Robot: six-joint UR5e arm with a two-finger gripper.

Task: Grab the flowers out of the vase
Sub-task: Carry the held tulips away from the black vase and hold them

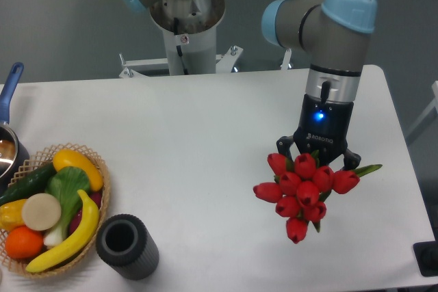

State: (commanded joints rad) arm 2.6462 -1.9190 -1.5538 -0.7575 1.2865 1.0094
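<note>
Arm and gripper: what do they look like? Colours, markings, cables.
The arm is made of silver-grey tubular links with light blue joint caps. The wrist ends in a silver ring with a small black connector. The gripper has a black body with white ROBOTIQ lettering, a lit blue LED and black fingers. No loose cable shows.

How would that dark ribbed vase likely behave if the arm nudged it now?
The vase stands upright and empty beside the basket, so it is probably light and may slide or tip. Once on its side, its round body would likely roll. Its ribs might help the grip.
</note>
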